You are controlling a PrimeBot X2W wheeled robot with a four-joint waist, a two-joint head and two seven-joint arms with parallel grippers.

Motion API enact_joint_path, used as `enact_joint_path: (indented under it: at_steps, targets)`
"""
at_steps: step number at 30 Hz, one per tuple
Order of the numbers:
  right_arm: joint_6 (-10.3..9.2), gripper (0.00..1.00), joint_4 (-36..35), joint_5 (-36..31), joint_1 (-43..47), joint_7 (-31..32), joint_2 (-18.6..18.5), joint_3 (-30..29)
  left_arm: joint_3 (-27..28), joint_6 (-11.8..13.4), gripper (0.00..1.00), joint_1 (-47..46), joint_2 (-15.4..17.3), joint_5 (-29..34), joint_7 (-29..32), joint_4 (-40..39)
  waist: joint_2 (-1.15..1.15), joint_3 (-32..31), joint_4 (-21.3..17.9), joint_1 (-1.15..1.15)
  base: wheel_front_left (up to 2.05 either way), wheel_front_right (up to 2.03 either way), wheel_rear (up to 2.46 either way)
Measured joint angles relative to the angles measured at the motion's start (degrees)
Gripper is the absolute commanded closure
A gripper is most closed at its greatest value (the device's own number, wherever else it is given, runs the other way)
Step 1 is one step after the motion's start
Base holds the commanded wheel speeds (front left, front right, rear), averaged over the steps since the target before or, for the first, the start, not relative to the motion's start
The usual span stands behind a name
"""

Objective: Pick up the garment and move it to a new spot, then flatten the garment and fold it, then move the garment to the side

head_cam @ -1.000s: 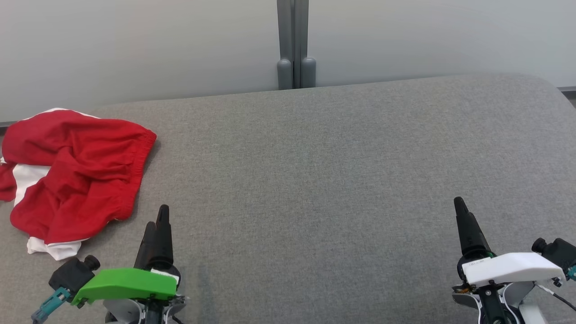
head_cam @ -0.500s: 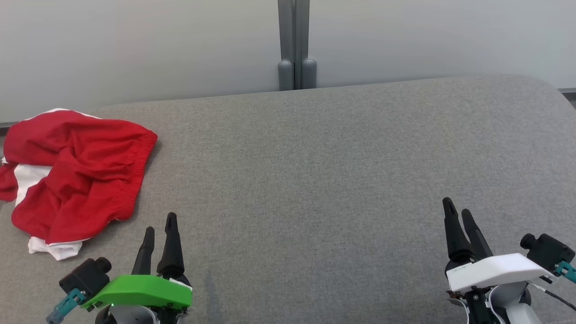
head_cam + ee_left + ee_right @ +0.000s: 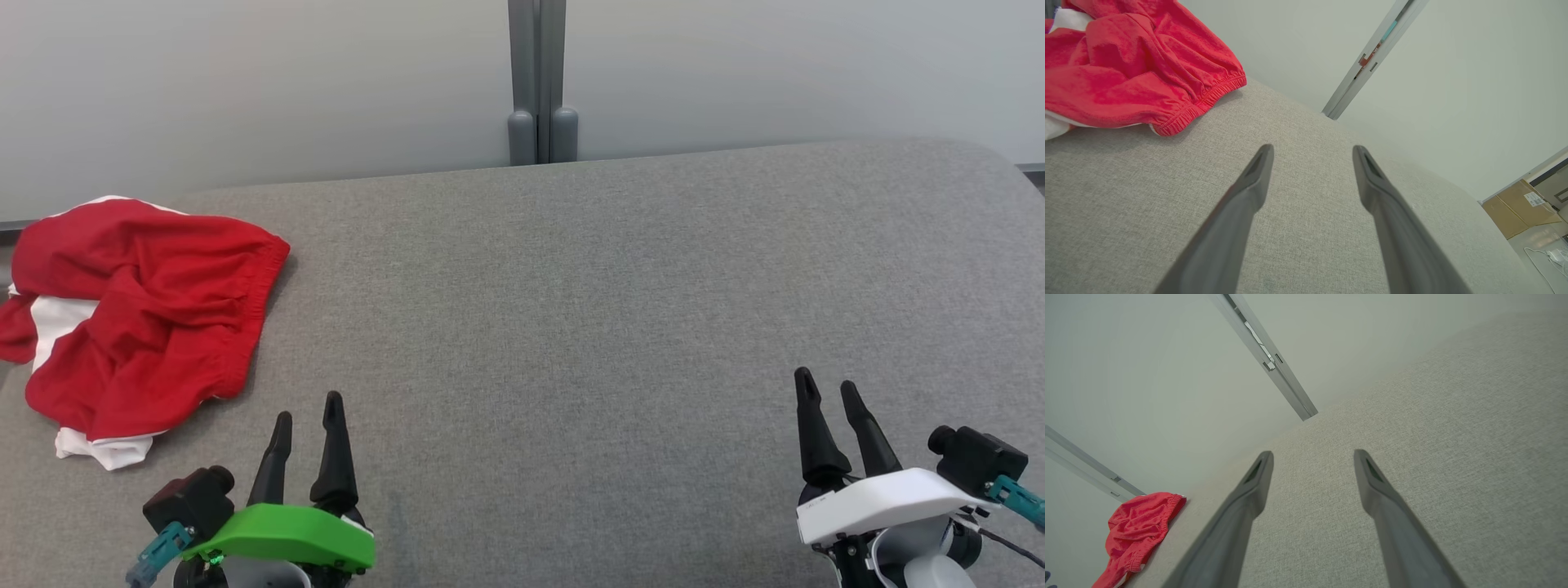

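At the far left of the grey fabric-covered surface [image 3: 571,286], in the head view, lies the crumpled red and white cloth garment [image 3: 139,318]. The left gripper [image 3: 308,407], green-covered, stands near it, jaws wide and empty; the right gripper [image 3: 826,380], white-covered, is well apart, also wide and empty. In the left wrist view the garment is at upper left, apart from the gripper. In the right wrist view it lies at lower left.

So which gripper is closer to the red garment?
Left. The left gripper is open just off the near edge of the red garment, not touching it; the right gripper, also open, is far across the grey cushion.
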Motion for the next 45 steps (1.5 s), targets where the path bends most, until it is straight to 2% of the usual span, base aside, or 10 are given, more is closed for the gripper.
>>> enact_joint_path:
  at_steps: [24, 45]
  targets:
    - [0.01, 0.0, 0.73, -14.83, -0.45, -3.28, -0.11, 1.65, -2.43, 1.78, 0.0, -0.01, 0.1, 12.9, -3.35, 2.11, 0.0, -0.09, 0.84, 0.0, 0.0, 0.0, 0.0]
    - [0.02, 0.0, 1.71, -24.72, -0.45, -5.65, -0.22, 2.07, -4.13, 3.31, 0.0, -0.01, 0.2, 20.43, -5.8, 3.64, 0.0, -0.25, 1.22, 0.0, 0.0, 0.0, 0.0]
